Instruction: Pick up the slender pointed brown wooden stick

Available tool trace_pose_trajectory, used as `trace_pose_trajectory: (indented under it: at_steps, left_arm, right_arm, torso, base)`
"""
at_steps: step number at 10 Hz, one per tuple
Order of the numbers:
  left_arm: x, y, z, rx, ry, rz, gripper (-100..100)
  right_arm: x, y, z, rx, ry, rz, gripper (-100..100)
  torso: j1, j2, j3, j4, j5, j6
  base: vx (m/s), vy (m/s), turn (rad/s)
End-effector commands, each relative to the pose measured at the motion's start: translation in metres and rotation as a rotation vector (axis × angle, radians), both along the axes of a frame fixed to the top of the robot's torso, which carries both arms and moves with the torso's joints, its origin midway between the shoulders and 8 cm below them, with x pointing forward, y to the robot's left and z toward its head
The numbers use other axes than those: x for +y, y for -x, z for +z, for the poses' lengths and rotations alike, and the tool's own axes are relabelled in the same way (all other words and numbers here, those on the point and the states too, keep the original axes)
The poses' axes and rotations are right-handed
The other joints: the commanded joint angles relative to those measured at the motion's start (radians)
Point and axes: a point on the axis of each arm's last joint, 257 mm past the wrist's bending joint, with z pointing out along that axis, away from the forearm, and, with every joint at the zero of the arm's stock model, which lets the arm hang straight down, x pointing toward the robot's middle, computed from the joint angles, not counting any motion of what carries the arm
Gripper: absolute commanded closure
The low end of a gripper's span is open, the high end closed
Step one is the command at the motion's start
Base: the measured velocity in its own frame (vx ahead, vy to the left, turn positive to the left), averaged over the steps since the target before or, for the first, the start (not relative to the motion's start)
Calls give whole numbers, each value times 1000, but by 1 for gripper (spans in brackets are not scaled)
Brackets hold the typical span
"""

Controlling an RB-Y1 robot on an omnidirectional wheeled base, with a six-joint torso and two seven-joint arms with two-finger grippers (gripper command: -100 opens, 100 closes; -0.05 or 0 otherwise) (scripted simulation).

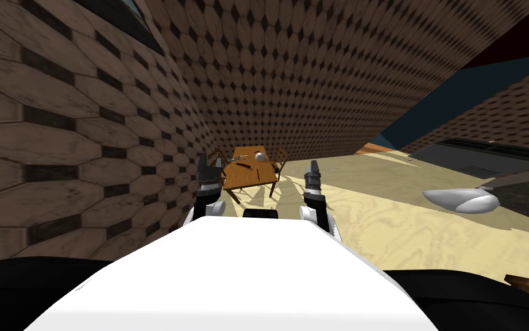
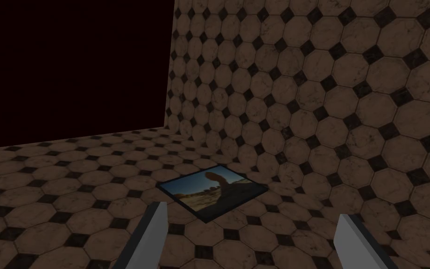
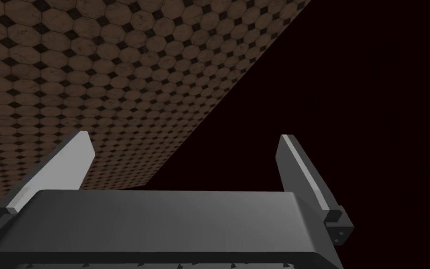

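Brown stick (image 1: pixel 242 165) on far table (image 1: pixel 257 177), well beyond left tool (image 1: pixel 205 160)

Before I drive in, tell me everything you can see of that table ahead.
The table stands far ahead near the tiled wall, on the pale floor. It has a brown wood-look top and slim legs. A chair stands at one side. On top lie a grey round item, a thin dark stick and something too small to name.
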Motion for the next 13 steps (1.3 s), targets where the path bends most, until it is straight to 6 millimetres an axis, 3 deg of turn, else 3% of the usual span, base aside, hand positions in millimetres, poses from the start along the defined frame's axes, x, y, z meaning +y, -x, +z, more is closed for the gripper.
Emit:
trace_pose_trajectory:
  at_steps: [1, 5, 13]
  left_arm:
    - [-5, -1, -5, 13, -33, -24, -100]
    - [-17, -9, -40, 92, -119, -107, -100]
    - [-14, -11, -165, 362, -231, -239, -100]
  right_arm:
    - [0, 0, 0, 0, 0, 0, 0]
    - [0, 0, 0, 0, 0, 0, 0]
    - [0, 0, 0, 0, 0, 0, 0]
  torso:
    - [0, 0, 0, 0, 0, 0]
    - [-3, 4, 2, 1, -1, 0]
    - [-5, 1, 0, 0, -1, 0]
  base:
    - [-11, -10, 7]
    - [-52, -41, 7]
    - [-35, -78, -35]
